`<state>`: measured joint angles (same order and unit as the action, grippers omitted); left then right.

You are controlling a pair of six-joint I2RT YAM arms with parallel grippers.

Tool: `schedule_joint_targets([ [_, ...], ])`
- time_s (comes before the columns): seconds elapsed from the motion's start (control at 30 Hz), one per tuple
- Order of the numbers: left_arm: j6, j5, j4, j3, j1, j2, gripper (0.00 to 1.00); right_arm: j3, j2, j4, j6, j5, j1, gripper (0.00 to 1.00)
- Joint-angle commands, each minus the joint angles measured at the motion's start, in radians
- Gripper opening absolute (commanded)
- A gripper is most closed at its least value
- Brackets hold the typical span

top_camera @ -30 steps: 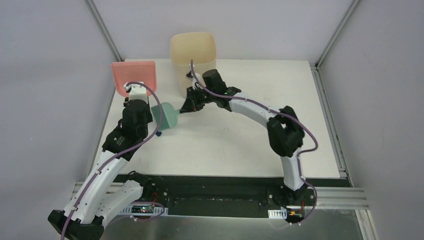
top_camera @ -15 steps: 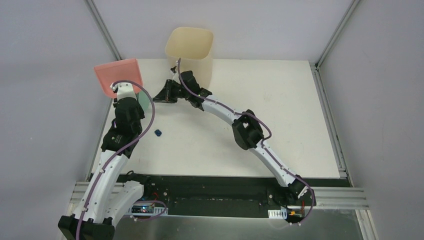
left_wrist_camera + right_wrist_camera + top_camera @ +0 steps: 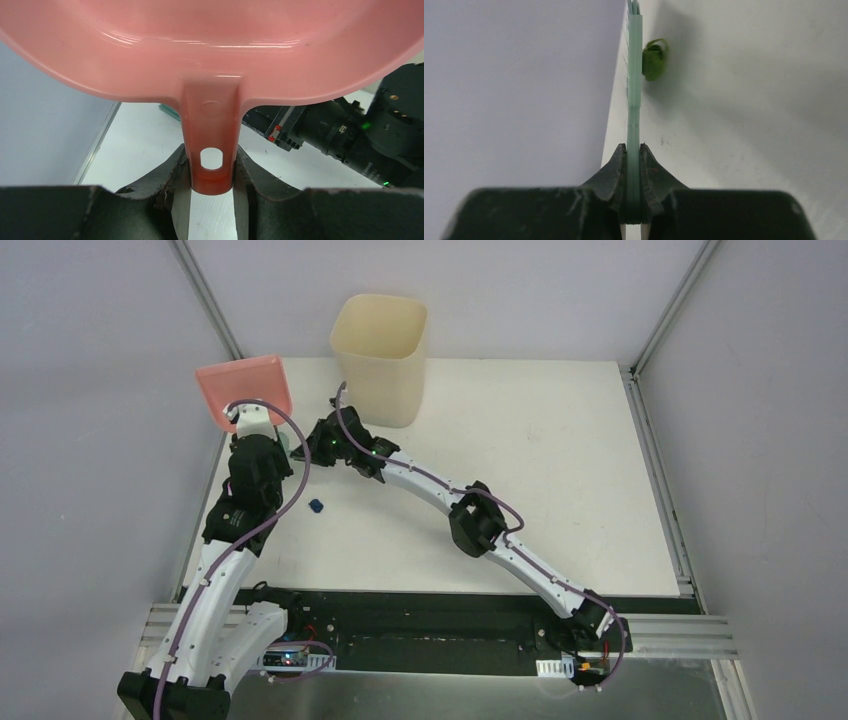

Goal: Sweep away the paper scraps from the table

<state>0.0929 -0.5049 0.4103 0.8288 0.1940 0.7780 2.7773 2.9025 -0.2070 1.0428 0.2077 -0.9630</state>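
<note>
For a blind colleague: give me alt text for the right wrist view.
The right gripper has its jaws shut on a thin teal plastic hand brush, seen edge-on. A crumpled green paper scrap lies beside the brush's far end on the white table, near the grey wall.

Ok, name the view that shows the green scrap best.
Right wrist: the green scrap sits in plain sight on the table, right beside the brush. The top view shows none of it, only a navy scrap. The left wrist view is mostly dustpan; no scrap there.
</note>
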Motion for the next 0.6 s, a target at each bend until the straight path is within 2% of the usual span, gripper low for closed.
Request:
schedule_joint_targets([
  [0.0,0.001,0.04,-0.052,0.002,-0.014,-0.011,0.0,0.058,0.004,-0.056,0.111,-0.155,0.015,0.0],
  [0.27,-0.008,0.054,-0.058,0.003,-0.016,-0.015,0.0,-0.058,-0.058,-0.132,0.175,-0.078,0.027,0.0],
  [0.4,-0.014,0.05,-0.061,0.0,-0.016,-0.031,0.0,-0.259,-0.167,-0.151,0.213,0.019,0.053,0.0],
  [0.57,-0.017,0.065,-0.072,-0.004,-0.016,-0.048,0.0,-0.606,-0.349,-0.147,0.203,0.136,0.08,0.0],
])
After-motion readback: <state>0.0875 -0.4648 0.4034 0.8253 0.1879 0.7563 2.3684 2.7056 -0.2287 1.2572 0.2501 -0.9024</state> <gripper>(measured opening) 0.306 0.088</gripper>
